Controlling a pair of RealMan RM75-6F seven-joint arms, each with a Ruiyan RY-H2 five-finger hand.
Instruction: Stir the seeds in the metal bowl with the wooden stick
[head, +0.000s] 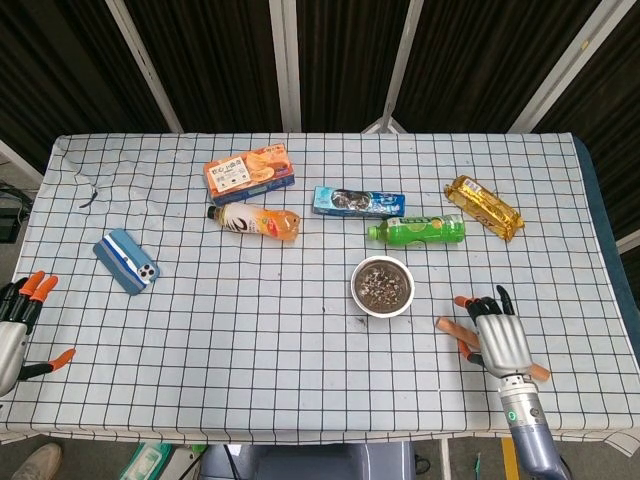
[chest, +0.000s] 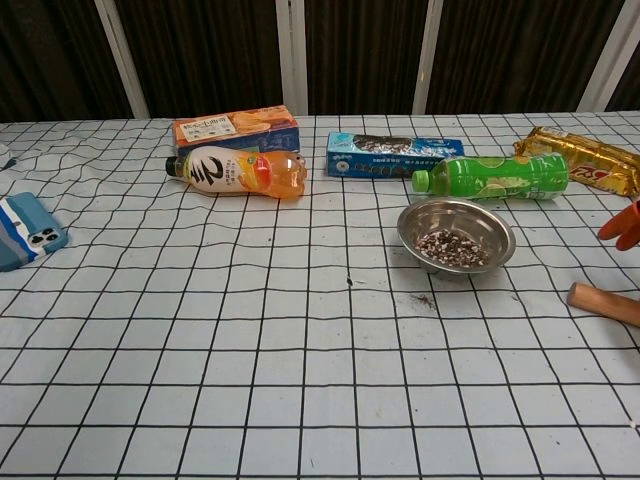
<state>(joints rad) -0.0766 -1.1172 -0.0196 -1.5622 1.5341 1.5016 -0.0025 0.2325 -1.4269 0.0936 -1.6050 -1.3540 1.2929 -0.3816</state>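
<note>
The metal bowl holds dark seeds and stands right of the table's middle. The wooden stick lies flat on the cloth to the bowl's right. My right hand hovers directly over the stick's middle with its fingers spread and nothing in them; two orange fingertips show at the chest view's right edge. My left hand hangs open over the table's left edge, far from the bowl.
Behind the bowl lie a green bottle, a blue pack and a gold snack bag. Further left are an orange bottle, an orange box and a blue phone.
</note>
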